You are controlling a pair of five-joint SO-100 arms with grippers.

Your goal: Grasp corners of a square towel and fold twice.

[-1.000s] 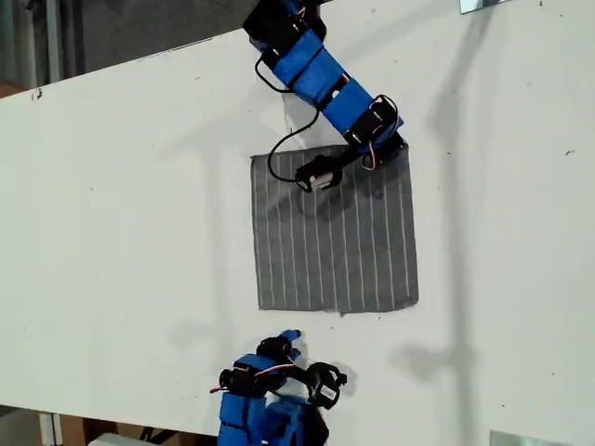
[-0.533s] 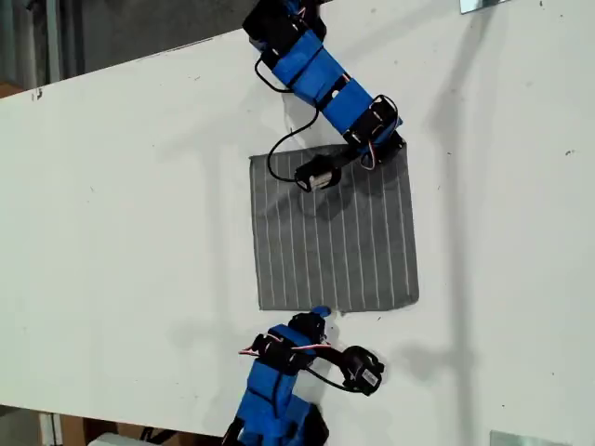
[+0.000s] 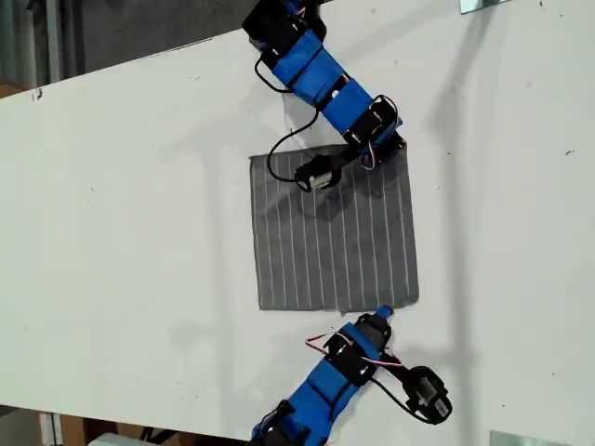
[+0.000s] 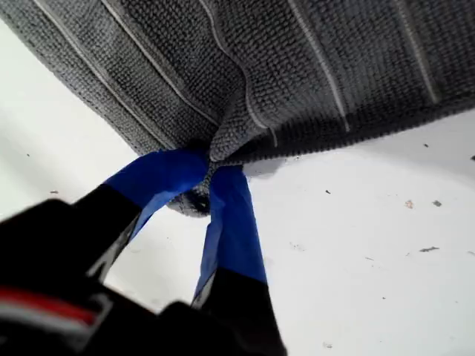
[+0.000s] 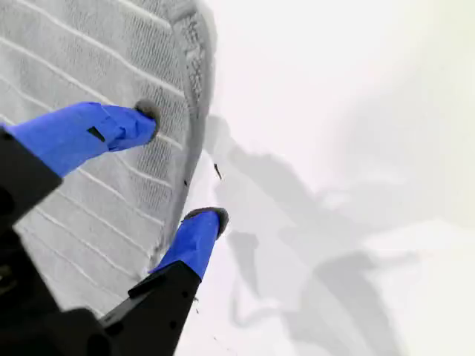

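**One corner pinched, other tool spread at the lower edge**

Towel [image 3: 335, 242] lies flat on the white counter [image 3: 139, 186], roughly mid-frame in the exterior view, stripes running top to bottom.

My first tool [image 3: 395, 149] sits at the towel's upper-right corner in the exterior view, its arm coming in from the top of the frame. In the first wrist view the tool [image 4: 208, 167] is pressed together on the cloth. The blue fingers [image 4: 159, 178] pinch a bunched bit of hem, and the fabric lifts a little off the counter w/ shadow beneath.

My second tool [image 3: 381, 313] is at the towel's lower edge, near the lower-right corner [image 3: 413, 299] in the exterior view, its arm reaching up from the bottom of the frame. In the second wrist view the tool [image 5: 182, 165] is spread. One fingertip [image 5: 137, 119] is over the striped cloth and the other is over bare counter, w/ the hem running between them. No cloth held there. Can't tell if the tips touch the surface.
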